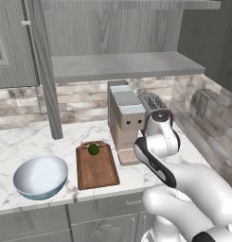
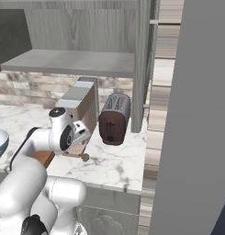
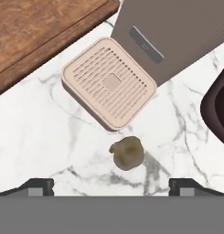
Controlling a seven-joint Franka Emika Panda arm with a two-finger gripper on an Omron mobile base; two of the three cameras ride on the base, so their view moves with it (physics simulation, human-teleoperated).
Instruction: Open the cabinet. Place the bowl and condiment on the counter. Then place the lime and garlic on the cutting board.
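We are looking at the garlic (image 3: pixel 127 152), a small brownish-grey lumpy bulb lying on the white marble desk (image 3: pixel 35 137), just in front of the pale slotted drip tray (image 3: pixel 109 82) of the coffee machine (image 1: pixel 126 118). In the right base view the garlic (image 2: pixel 85 157) is showing as a tiny tan lump just below the hand.

The pincer (image 3: pixel 111 185) is hanging straight above the bulb, pointing down at the desk, its 2 dark fingertips (image 3: pixel 38 185) standing wide apart and holding nothing. The white arm is bending forward from the base, with its wrist folded over the front of the coffee machine.

The arm is hiding the pincer itself in both base views. A dark curved body is being cut off at the right edge of the hand view; we cannot tell what it is from there.

The lime (image 1: pixel 93 150) is sitting on the far end of the dark brown cutting board (image 1: pixel 96 168). The bowl (image 1: pixel 40 177), white inside and blue outside, is resting on the desk left of the board. A toaster (image 2: pixel 115 119) is standing beside the coffee machine, below the open cabinet (image 1: pixel 122 64) and its grey shelf.
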